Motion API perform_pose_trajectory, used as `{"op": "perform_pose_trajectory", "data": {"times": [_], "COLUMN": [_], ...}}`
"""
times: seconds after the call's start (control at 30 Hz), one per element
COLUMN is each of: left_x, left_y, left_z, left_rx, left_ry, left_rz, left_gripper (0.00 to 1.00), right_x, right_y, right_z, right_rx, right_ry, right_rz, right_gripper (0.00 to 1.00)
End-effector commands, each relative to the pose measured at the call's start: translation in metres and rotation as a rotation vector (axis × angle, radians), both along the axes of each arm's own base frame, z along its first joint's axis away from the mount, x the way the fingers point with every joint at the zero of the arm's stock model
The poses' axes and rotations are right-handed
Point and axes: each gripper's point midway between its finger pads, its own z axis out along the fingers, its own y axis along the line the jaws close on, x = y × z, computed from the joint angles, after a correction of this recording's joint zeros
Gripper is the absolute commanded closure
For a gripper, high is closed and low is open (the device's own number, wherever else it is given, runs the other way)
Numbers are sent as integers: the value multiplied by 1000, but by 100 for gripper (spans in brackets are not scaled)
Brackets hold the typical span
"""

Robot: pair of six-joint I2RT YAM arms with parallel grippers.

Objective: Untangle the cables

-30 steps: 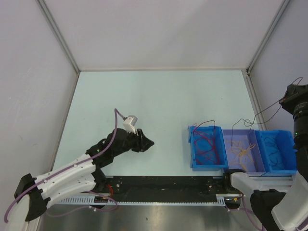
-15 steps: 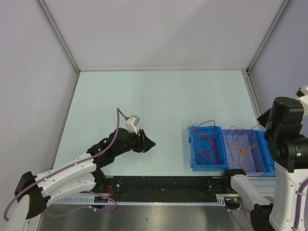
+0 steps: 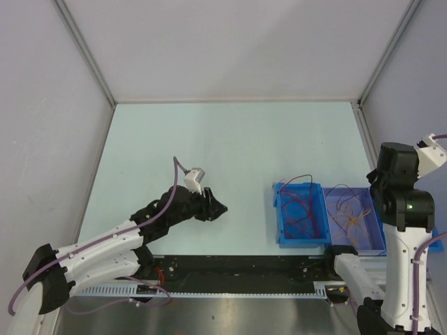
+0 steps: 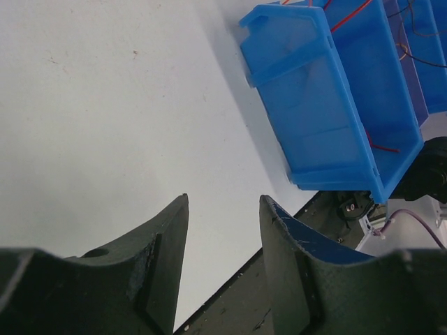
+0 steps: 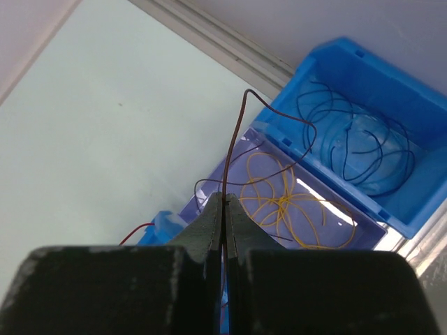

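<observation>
Right gripper (image 5: 225, 202) is clamped on one thin dark cable (image 5: 234, 139) above the bins. The cable rises from the fingertips, bends over and drops near the edge between two bins; can't tell which one it ends in.

Three bins sit in a row at the right of the table (image 3: 230, 139):
- left blue bin (image 3: 279, 209) – red cables (image 3: 300, 209), one loop sticking up over the far rim
- purple bin (image 5: 255, 146) – tangle of yellow cables (image 5: 283, 202)
- right blue bin (image 5: 335, 63) – dark blue cables (image 5: 347, 132), loosely coiled

Left gripper (image 4: 223, 201) has its fingers apart with nothing between them, low over bare table well left of the bins.
</observation>
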Motion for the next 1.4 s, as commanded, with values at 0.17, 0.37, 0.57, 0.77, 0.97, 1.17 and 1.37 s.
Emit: {"op": "perform_pose_trajectory", "data": {"times": [0.17, 0.37, 0.57, 0.77, 0.97, 1.17, 1.37], "left_x": [-1, -5, -8, -9, -9, -6, 1], "left_y": [-19, -21, -19, -17, -16, -19, -22], "left_z": [0, -3, -4, -1, 3, 2, 5], "left_rx": [-63, -72, -76, -78, -82, -68, -48], "left_ry": [-32, -32, -32, -35, -39, -24, -23], "left_rz": [-70, -97, -104, -103, -98, -88, -80], "left_gripper": [50, 50, 50, 50, 50, 50, 50], "right_x": [1, -6, -4, 1, 18, 35, 53], "right_y": [-32, -42, -53, -49, -38, -25, -2], "right_z": [-47, -96, -106, -121, -148, -178, -201], "right_rx": [-2, 87, 114, 168, 254, 334, 368], "right_ry": [73, 157, 157, 188, 196, 211, 246], "right_rz": [-188, -256, -301, -304, -257, -203, -98], "right_gripper": [100, 100, 100, 100, 100, 100, 100]}}
